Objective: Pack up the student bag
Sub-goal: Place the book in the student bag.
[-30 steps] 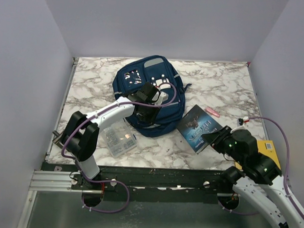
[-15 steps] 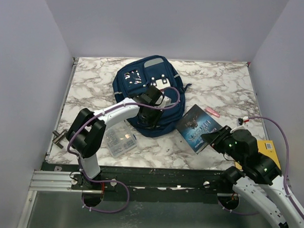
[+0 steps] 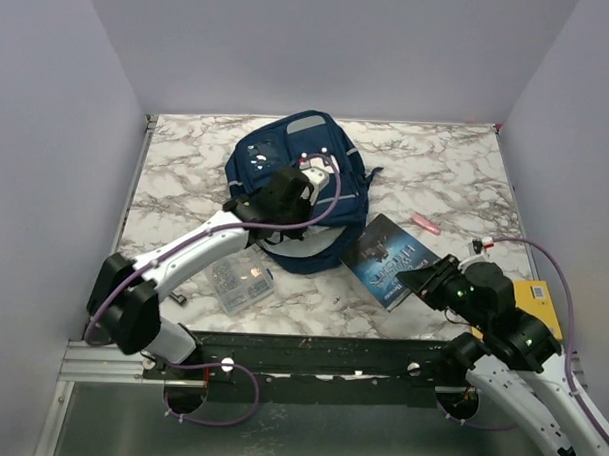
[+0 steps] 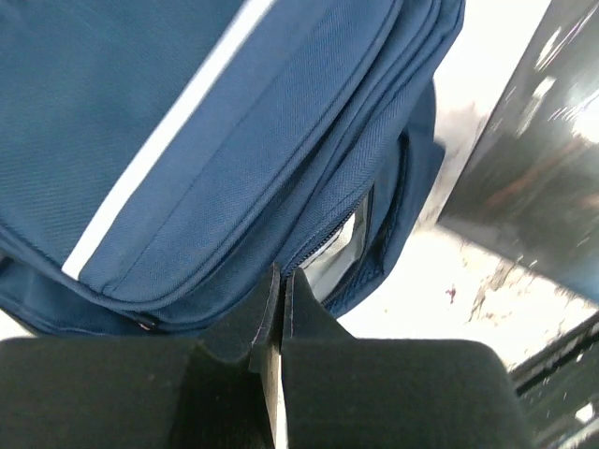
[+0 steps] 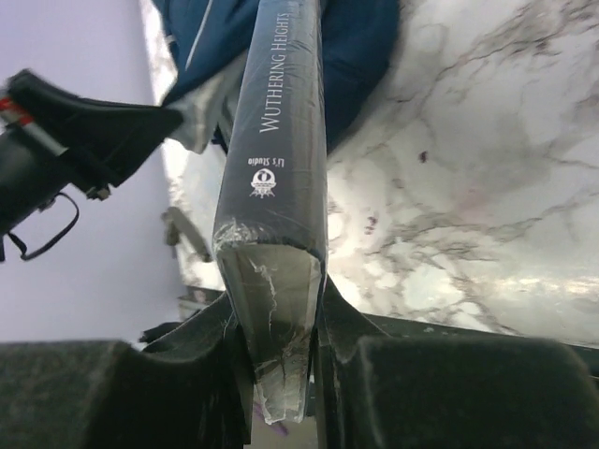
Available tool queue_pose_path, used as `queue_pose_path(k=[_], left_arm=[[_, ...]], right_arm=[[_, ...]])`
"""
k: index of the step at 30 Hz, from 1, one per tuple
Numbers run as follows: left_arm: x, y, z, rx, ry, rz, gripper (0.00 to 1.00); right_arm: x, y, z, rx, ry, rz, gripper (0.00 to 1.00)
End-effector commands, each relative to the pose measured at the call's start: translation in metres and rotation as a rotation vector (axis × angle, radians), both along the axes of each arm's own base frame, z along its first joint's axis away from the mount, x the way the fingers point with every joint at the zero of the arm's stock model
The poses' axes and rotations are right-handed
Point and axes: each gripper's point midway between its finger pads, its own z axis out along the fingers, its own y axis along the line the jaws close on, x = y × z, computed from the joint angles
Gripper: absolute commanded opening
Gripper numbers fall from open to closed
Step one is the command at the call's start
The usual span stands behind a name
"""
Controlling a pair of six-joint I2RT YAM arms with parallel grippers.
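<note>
Marbled table (image 3: 187, 164), lilac walls (image 3: 321, 48), student bag (image 3: 277, 147)

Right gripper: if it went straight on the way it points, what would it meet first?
The right gripper is shut on the book, which leads. Straight ahead lies the student bag, so the book's far end would probably meet its near side first; the gap between them is unclear.

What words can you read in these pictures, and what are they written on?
"WUTHERING HEIGHTS": on the spine of the book, in the right wrist view.
"Li's Studio": lower on the same spine, beside a small round logo.
Front cover of the book, top view: the lettering is too small to read.
Student bag: no words that I can make out.
</note>
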Motion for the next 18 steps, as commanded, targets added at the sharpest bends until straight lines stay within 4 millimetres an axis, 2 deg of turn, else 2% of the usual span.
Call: queue_pose_path(k=[1, 5, 7, 12, 15, 16, 18], left_arm=[[0.034, 0.006, 0.101, -0.173, -0.348, 0.195, 0.00], [0.024, -0.004, 0.133, -0.281, -0.399, 0.166, 0.00], [0.019, -0.009, 0.145, -0.328, -0.429, 0.146, 0.00], [0.006, -0.018, 0.164, -0.379, -0.455, 0.083, 0.00], [0.000, -0.021, 0.169, -0.397, -0.470, 0.050, 0.00], [-0.002, -0.021, 0.170, -0.401, -0.473, 0.043, 0.00], [-0.005, -0.023, 0.172, -0.411, -0.479, 0.022, 0.00]], right_arm=[[0.002, 0.034, 0.064, 0.307, -0.129, 0.084, 0.00], [0.007, 0.063, 0.076, 0.528, -0.109, 0.152, 0.00], [0.015, 0.069, 0.076, 0.587, -0.108, 0.144, 0.01], [0.052, 0.075, 0.085, 0.682, -0.198, 0.062, 0.01], [0.075, 0.085, 0.077, 0.717, -0.236, 0.040, 0.00], [0.083, 0.088, 0.081, 0.734, -0.276, 0.039, 0.00], [0.105, 0.094, 0.070, 0.733, -0.299, -0.003, 0.00]])
